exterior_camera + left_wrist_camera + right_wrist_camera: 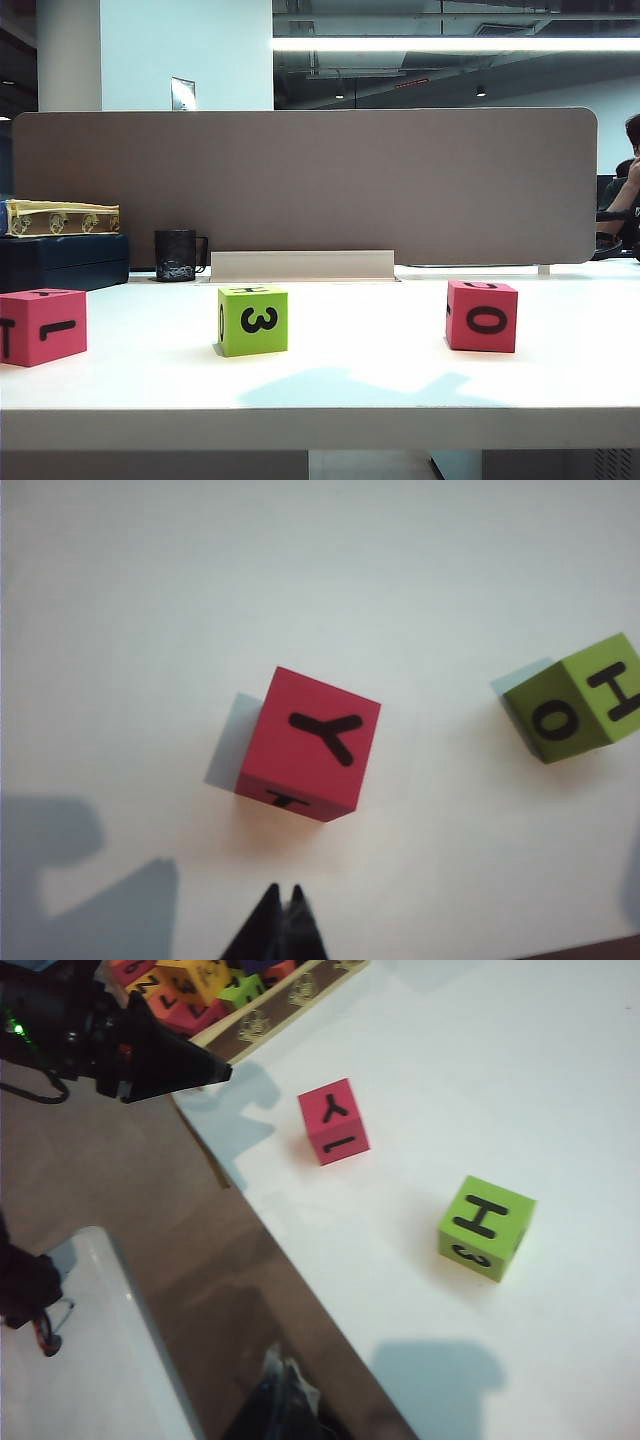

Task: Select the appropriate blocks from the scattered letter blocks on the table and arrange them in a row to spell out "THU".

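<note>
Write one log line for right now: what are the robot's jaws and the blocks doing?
left gripper: jaws shut, empty, above red Y block | right gripper: jaws shut, empty | green H block: untouched | blocks: not in a row

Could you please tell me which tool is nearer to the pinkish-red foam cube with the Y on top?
Left. The left tool, shut, hovers just beside the pinkish-red foam cube. The right tool, also shut, sits off by the table edge, farther away, with the cube well across its view.

Left red block cut by exterior edge; right gripper blurred, tips barely visible.
</note>
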Controlling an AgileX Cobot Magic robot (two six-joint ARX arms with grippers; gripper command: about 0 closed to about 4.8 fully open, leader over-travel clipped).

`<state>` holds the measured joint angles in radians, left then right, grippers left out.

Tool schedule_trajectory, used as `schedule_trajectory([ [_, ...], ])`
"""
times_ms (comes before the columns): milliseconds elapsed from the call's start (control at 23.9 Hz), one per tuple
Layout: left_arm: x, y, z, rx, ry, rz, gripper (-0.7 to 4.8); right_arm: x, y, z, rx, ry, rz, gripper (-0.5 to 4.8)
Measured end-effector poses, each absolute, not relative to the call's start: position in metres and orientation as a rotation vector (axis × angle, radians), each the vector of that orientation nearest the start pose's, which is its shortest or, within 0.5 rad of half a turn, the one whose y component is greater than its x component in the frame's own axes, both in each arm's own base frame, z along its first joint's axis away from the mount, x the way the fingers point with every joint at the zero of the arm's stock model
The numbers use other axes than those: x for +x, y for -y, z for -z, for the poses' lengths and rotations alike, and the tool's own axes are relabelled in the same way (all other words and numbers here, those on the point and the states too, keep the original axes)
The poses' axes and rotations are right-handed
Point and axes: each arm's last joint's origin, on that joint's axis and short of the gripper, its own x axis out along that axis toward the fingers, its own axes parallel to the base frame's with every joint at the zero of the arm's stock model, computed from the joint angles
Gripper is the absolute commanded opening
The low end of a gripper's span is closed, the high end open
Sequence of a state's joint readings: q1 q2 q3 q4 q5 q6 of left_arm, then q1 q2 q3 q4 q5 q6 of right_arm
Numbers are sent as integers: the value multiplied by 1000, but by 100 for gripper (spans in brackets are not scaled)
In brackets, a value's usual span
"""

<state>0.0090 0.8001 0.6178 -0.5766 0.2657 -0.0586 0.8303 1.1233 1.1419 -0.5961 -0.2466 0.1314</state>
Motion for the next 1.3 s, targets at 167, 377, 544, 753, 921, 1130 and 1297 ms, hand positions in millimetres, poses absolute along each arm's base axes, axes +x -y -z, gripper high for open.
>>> schedule_trajectory([
  [167,181,6,-245,-129,-811,235,-6,153,-174,-353,-89,-645,-956,-5],
  [377,212,6,-248,-139,-866,238,-6,155,-173,-352,-115,-631,-916,-5],
  [544,234,8,-246,-142,-914,245,-6,160,-177,-347,-144,-645,-889,-5],
  [753,242,24,-245,-96,-926,309,-6,166,-184,-338,-163,-686,-883,-5],
  [921,249,27,-239,-74,-942,301,-6,167,-184,-338,-169,-682,-886,-5],
  [1130,252,27,-237,-73,-947,299,-6,167,-184,-339,-170,-677,-891,-5],
  [1297,259,28,-229,-72,-966,300,-6,167,-184,-339,-181,-673,-895,-5],
])
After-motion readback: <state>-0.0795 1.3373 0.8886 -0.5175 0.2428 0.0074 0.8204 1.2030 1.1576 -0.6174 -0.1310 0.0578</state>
